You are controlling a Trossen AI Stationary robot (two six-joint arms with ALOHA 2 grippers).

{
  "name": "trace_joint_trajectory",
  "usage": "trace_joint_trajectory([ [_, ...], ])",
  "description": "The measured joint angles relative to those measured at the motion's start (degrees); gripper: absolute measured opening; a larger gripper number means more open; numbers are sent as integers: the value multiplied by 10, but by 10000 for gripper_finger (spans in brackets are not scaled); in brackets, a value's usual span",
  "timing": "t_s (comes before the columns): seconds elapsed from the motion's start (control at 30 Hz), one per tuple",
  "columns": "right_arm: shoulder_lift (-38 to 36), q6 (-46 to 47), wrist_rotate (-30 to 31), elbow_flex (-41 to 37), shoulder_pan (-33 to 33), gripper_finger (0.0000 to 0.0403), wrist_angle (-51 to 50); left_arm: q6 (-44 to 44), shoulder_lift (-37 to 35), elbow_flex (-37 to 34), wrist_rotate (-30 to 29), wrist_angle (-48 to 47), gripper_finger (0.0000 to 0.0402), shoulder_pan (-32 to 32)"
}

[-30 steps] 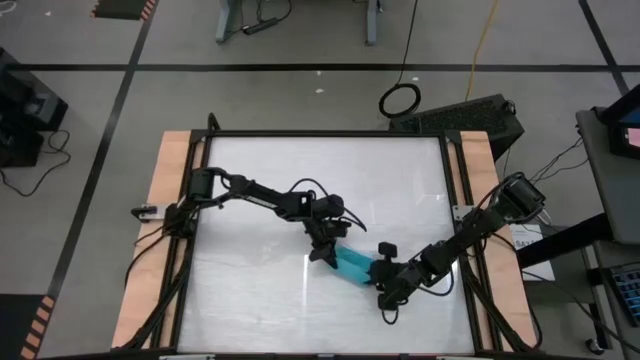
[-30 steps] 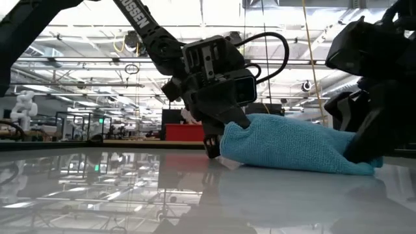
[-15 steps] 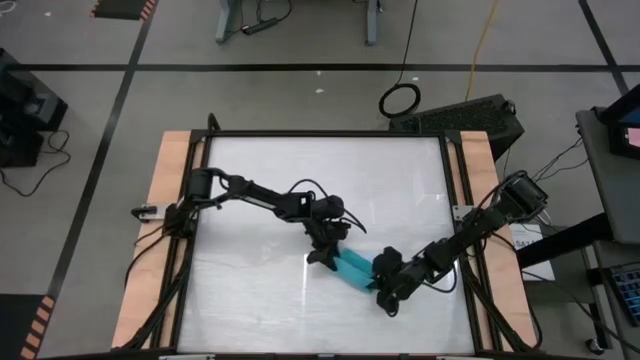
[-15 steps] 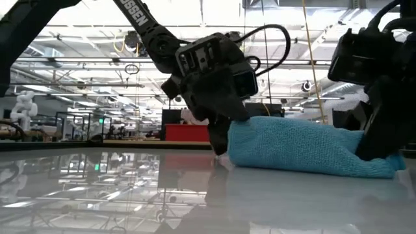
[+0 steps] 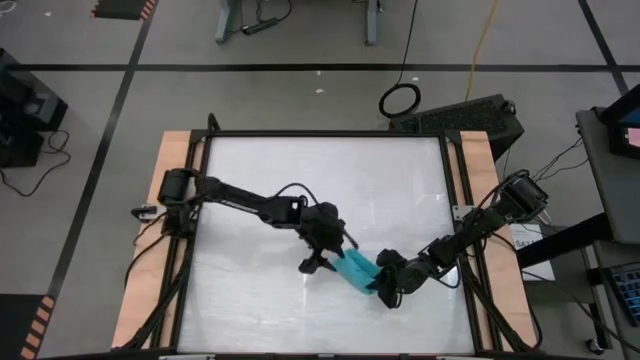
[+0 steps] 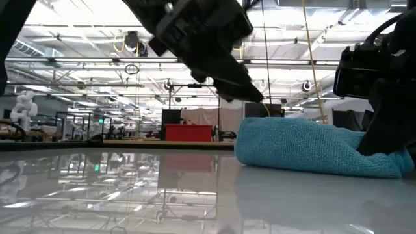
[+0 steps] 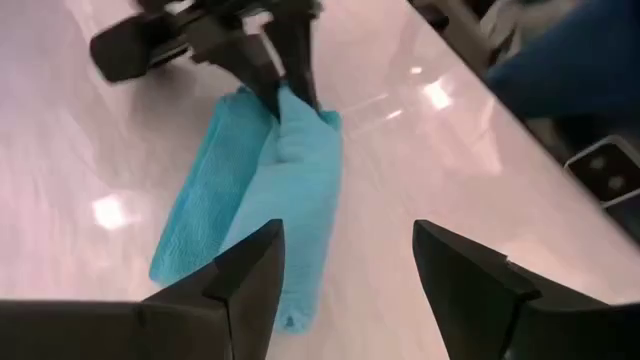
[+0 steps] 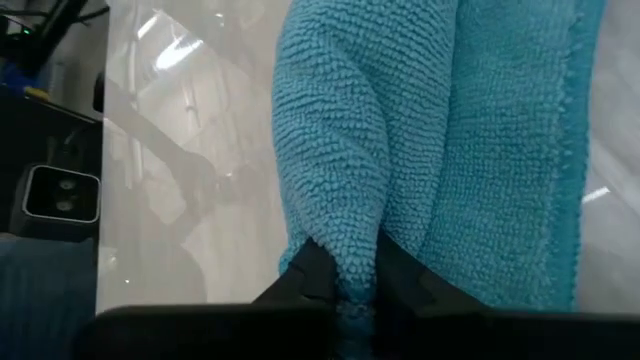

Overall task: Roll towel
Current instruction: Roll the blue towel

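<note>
The towel [image 5: 354, 270] is a turquoise bundle, rolled or folded into a long shape, lying on the white table [image 5: 250, 180] right of centre near the front. My left gripper [image 7: 345, 270] stands open above the towel's left end [image 6: 250, 140], touching nothing; in the low view its fingers [image 6: 244, 88] hang over that end. My right gripper [image 5: 380, 287] is shut on the towel's right end. My right gripper pinches a raised fold at the towel's right end [image 8: 345, 262] between its two fingers [image 8: 308, 275]. It comes slanting from the table's right and far side, along the bundle. The towel lies on the table, and its right end [image 7: 292, 108] is bunched up between the fingers.
Wooden side rails [image 5: 170, 200] and a black frame border the table. Bare white surface lies to the far side and the left of the towel. Beyond the table's far right corner sits a black box [image 5: 460, 115].
My left gripper has let go of the towel's left end and risen clear of it. My right gripper has closed on the towel's right end. The towel has stayed on the table.
</note>
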Motion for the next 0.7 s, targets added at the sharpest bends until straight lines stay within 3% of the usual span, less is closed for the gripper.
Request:
trace_joint_trajectory([
  [0.27,0,1,0,-8,0,17,18,86,-7,0,-83,-54,226,-49],
  [0.47,0,4,0,-8,0,17,21,164,-7,0,-166,-34,226,-72],
  [0.7,0,8,0,-9,0,18,26,218,11,0,-175,-11,226,-66],
])
